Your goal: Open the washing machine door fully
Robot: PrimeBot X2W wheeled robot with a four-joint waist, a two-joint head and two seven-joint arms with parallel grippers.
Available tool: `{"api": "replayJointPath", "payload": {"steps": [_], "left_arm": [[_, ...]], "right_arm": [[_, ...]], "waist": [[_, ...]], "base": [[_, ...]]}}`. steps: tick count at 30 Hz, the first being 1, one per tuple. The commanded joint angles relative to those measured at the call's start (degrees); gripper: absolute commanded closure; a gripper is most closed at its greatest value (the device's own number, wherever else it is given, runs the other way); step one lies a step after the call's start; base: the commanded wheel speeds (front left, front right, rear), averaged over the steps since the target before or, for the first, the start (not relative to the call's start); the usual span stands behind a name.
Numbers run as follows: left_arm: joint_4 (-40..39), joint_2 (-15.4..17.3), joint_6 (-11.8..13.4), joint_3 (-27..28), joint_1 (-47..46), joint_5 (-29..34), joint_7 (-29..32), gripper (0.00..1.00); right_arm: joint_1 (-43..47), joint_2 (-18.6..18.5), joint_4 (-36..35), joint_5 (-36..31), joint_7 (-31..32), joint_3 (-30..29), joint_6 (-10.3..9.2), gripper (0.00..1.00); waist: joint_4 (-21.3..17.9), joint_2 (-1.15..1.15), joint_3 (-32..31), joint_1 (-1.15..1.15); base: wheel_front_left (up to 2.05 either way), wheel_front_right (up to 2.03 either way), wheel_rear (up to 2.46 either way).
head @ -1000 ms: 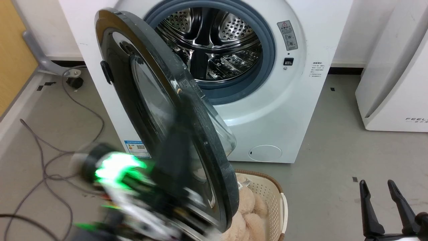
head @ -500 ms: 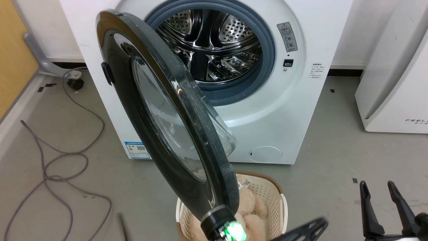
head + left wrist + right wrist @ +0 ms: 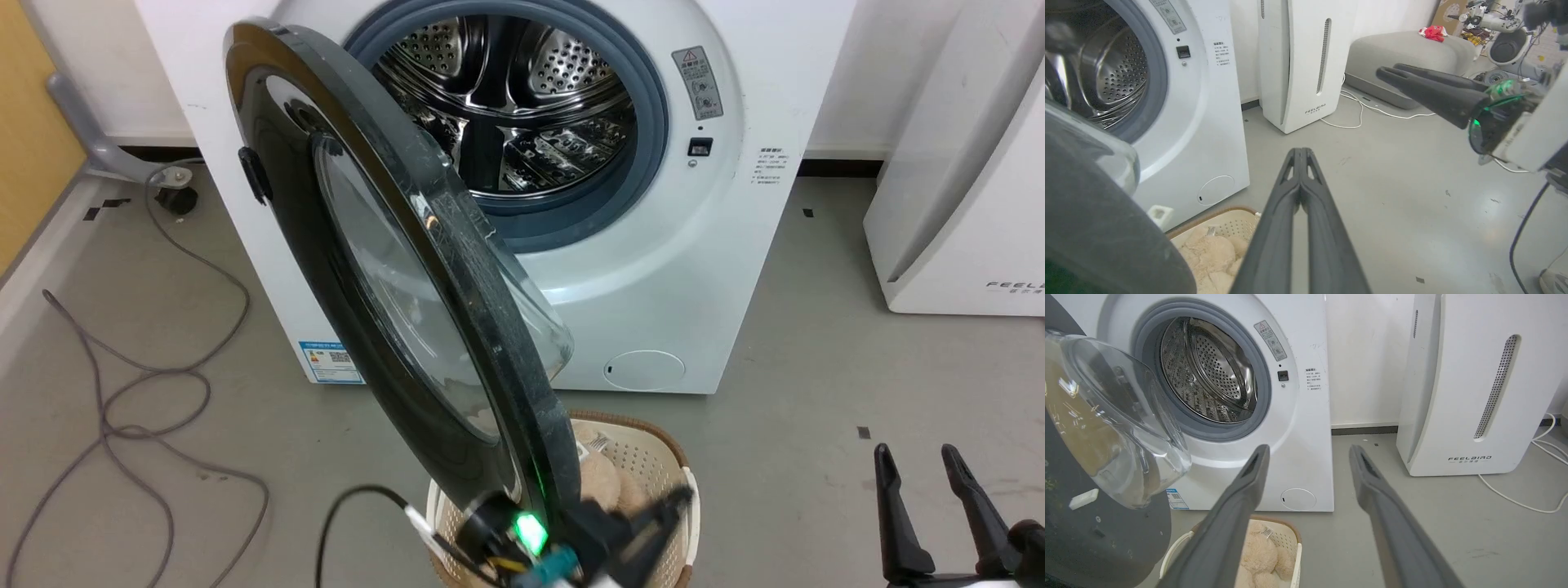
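Only partly open, the washing machine door could swing back if the left gripper, fingers together, glances off its rim; the right gripper hangs, fingers apart.

- A test lab's laundry corner: white boxy front-loading washing machine on a bare grey floor.
- Across it trail loose grey cables.

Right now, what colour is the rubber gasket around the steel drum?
The rubber gasket is grey; the right wrist view shows it best.
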Motion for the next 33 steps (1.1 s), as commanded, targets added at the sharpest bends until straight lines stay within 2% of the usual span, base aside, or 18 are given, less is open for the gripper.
{"api": "replayJointPath", "payload": {"steps": [1,10,17,27,33], "left_arm": [[1.1,-0.5,0.9,1.1,-1.7,-0.2,-0.9,1.0],[5.2,-1.7,5.5,4.4,-5.5,-2.0,-3.9,1.0],[6.2,-1.4,7.9,5.1,-4.6,-2.3,-3.1,1.0],[1.4,0.7,11.8,7.3,1.1,-4.3,-2.0,1.0],[-4.6,3.4,14.8,8.3,5.3,-4.4,-0.3,1.0]], "right_arm": [[0.6,0.2,0.3,0.4,0.1,0.0,0.03,0.0],[0.5,0.2,0.6,0.3,0.2,0.2,0.03,0.0],[0.5,0.2,1.3,0.6,0.2,0.4,0.03,0.0],[0.8,0.2,1.9,1.0,-0.6,0.7,0.03,0.0],[1.6,0.2,2.0,1.1,-1.1,0.7,0.03,0.0]], "waist": [[0.0,0.0,0.1,0.0],[-0.2,0.0,0.3,0.0],[0.5,0.0,-0.2,0.0],[2.3,0.0,-1.4,0.0],[5.3,0.0,-1.8,0.0]], "base": [[0.0,0.0,0.0],[0.0,0.0,0.0],[0.0,0.0,0.0],[0.0,0.0,0.0],[0.0,0.0,0.0]]}}
